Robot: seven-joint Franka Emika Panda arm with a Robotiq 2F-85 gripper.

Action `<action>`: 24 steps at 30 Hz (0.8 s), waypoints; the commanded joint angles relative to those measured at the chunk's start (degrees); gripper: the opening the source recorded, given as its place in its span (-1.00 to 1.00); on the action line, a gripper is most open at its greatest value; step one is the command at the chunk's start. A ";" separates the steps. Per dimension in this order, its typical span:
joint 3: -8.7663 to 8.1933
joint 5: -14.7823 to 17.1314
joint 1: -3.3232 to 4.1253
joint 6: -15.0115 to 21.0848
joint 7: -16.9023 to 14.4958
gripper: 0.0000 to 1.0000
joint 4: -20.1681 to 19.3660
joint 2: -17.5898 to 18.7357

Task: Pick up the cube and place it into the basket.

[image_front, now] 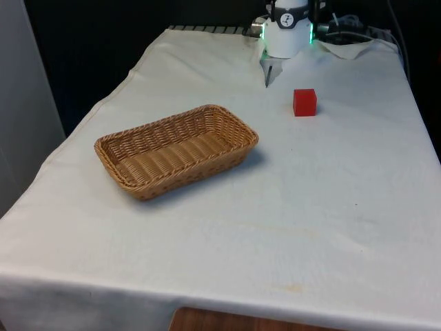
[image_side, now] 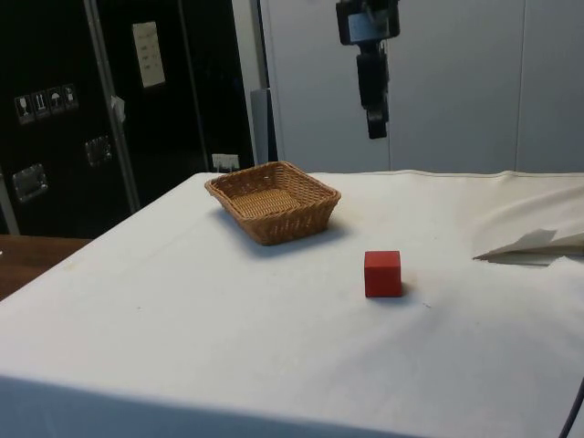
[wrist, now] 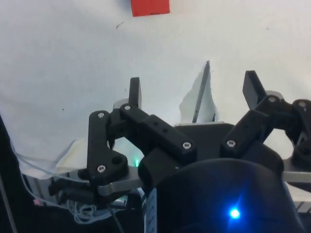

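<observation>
A small red cube (image_front: 304, 102) sits on the white cloth at the far side of the table, towards the front view's right. In the side view the cube (image_side: 382, 274) stands alone, in front of and to the right of the basket. The oblong wicker basket (image_front: 102, 148) lies empty at the front view's left of centre, and its woven wall (image_side: 292, 219) faces the side camera. My gripper (image_side: 376, 128) hangs high above the table, well clear of both. In the wrist view the gripper (wrist: 193, 90) is open with nothing between its fingers (wrist: 134, 92), and the cube (wrist: 150, 7) is far below.
A raised fold of white cloth (image_front: 272, 69) lies near the robot's base, also seen as a fold (image_side: 534, 245) at the side view's right. The table's near edge (image_front: 227, 303) drops off in front.
</observation>
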 commanded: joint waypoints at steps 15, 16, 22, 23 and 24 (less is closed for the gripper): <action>3.61 1.26 0.29 6.99 2.64 1.00 -2.46 2.41; 3.78 1.32 0.34 7.39 2.69 1.00 -2.69 2.52; 4.47 1.95 0.40 10.08 2.75 1.00 -4.13 3.04; 4.53 2.06 0.40 10.49 2.69 1.00 -4.35 3.15; 4.58 2.23 0.34 10.83 2.58 1.00 -4.47 3.27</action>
